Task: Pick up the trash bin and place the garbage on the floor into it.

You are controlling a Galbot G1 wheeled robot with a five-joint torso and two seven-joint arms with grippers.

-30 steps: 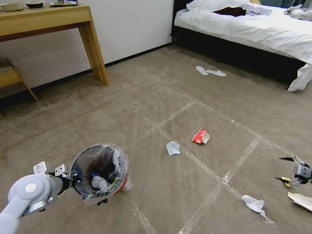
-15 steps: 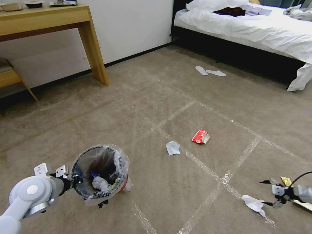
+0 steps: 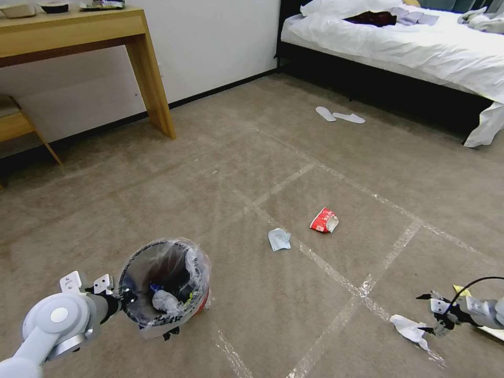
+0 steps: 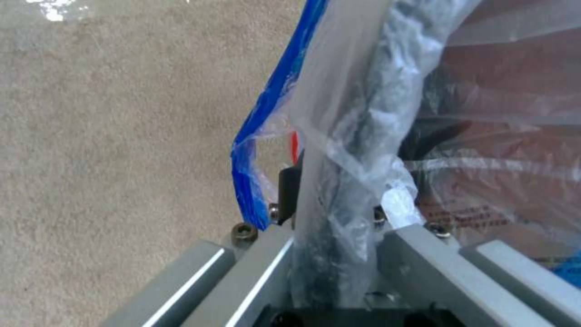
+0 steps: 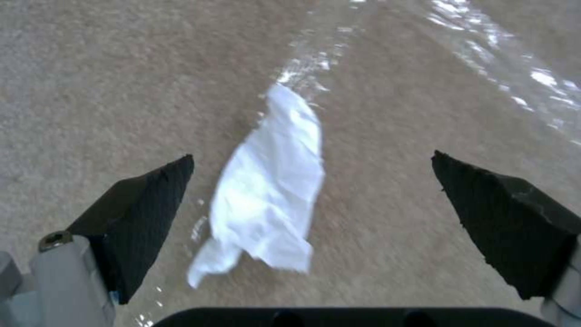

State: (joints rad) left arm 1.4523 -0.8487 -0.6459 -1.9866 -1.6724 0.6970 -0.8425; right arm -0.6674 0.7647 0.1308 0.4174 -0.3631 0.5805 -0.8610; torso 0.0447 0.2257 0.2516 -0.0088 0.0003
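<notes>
While the left tool [image 3: 123,303] grips one trash bin [image 3: 164,286], the right tool [image 3: 426,313] gapes beside one tissue [image 3: 410,329].

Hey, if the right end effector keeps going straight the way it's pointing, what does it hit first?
Most likely the crumpled white tissue on the carpet. The right end effector is open, its fingers to either side of the tissue's near end and aimed down at it. How far above it cannot be told.
</notes>
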